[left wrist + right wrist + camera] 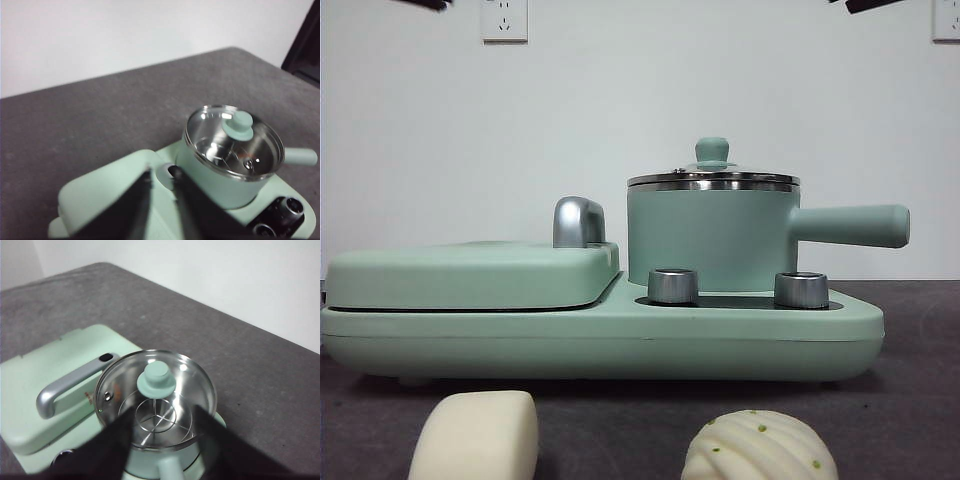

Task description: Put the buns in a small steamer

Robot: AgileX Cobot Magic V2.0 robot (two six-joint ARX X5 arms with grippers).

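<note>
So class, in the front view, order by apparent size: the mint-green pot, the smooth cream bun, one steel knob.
1. Mint-green pot
2. Smooth cream bun, partly cropped, nearer the camera, so unsure
3. Steel knob

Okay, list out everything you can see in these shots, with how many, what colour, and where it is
small steamer: one, mint green with a steel rim, on the right half of the cooker base, side handle pointing right in the front view
glass lid: one, clear with a green knob, closed on the steamer
griddle: one, flat mint green with a chrome handle, lid down, on the left half of the base
control knobs: two, silver, on the base in front of the steamer
buns: two, cream white, on the table in front of the cooker; smooth one left, ridged green-specked one right
table: one, dark grey
wall sockets: two, white, on the back wall
left gripper: black, above the griddle, open
right gripper: black, above the steamer lid, open
</note>
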